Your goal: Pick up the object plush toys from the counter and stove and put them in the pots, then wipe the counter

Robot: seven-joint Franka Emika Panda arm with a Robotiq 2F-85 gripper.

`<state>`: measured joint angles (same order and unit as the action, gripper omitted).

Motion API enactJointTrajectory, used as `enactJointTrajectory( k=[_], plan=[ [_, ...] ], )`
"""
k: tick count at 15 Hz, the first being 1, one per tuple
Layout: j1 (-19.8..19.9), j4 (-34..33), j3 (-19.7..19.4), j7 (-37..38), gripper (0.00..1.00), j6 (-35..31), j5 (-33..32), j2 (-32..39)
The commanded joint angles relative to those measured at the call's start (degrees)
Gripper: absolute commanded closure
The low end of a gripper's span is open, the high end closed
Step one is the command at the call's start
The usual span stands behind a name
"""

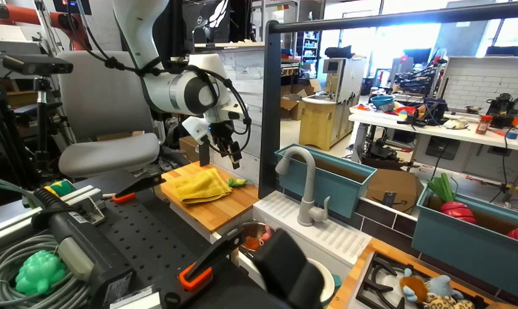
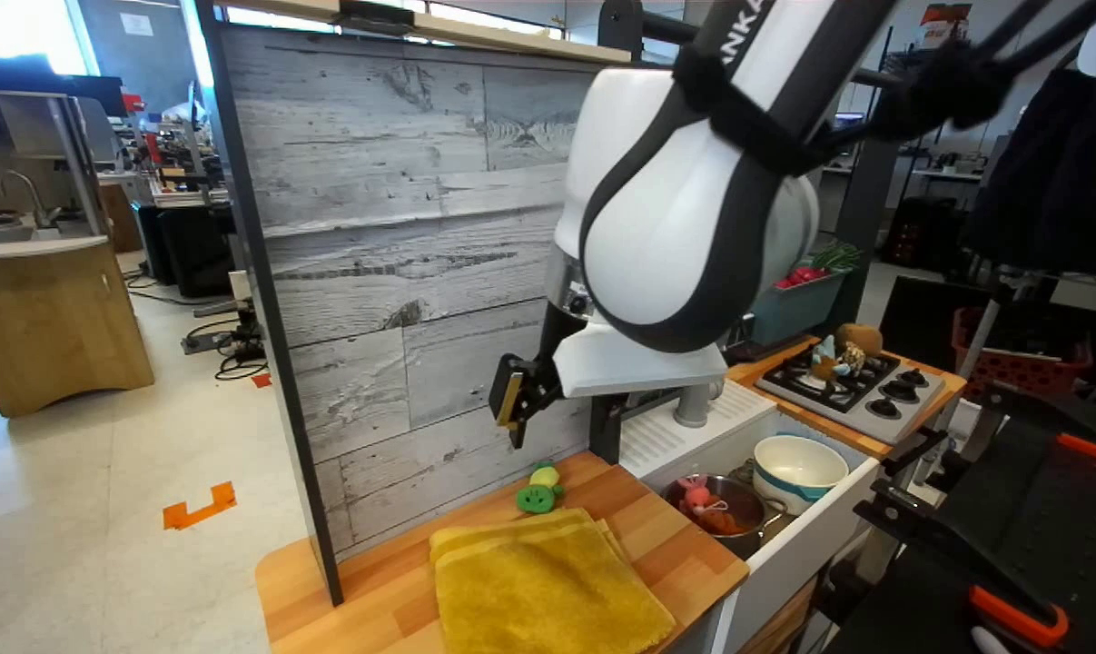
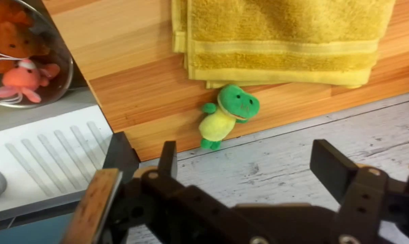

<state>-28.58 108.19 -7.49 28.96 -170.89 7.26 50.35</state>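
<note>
one green plush (image 3: 224, 118) — aslant, head toward towel (image 3: 282, 44)

Windows (image 1: 402, 36), far: overexposed, glaring in both exterior views. Black object (image 1: 282, 266), near, in an exterior view: out of focus. Wrist view: bench (image 3: 123, 44) bright, evenly lit; towel (image 3: 282, 27), soft shadow along left edge; pot (image 3: 70, 69), left, dim inside; pincer (image 3: 245, 145) dark, slightly soft.

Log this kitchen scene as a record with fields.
Grasp: black two-fingered gripper, open, holding nothing
Work surface: light-brown wooden slab counter; green-and-yellow plush toy beside folded yellow cloth towel
Container: round metal pot holding pink plush toy and orange plush toy
Cooking area: black-grated stove bearing brown, blue and spotted plush toys
Pending: toys on counter and stove
</note>
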Motion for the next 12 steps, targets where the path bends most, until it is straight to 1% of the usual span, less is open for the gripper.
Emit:
enactJointTrajectory(
  k=[1, 4, 6, 7, 8, 10, 12],
  plan=[
    [-0.37, -14.29, -1.24, 1.63, 0.00, 7.39, 0.02, 10.09],
    [-0.39, -22.22, -1.73, 2.56, 0.00, 10.50, -0.92, 16.58],
    [-1.05, -26.37, -2.46, 2.97, 0.00, 10.58, -1.42, 20.32],
    [-1.18, -27.97, -2.56, 2.99, 0.18, 10.27, -1.44, 21.74],
    [-1.52, -28.87, -2.75, 3.06, 0.28, 9.58, -1.52, 22.81],
    [-2.32, -29.35, -3.09, 3.25, 0.44, 8.82, -1.76, 23.64],
    [-2.98, -27.74, -3.05, 3.32, 0.58, 8.28, -1.88, 22.47]
  ],
)
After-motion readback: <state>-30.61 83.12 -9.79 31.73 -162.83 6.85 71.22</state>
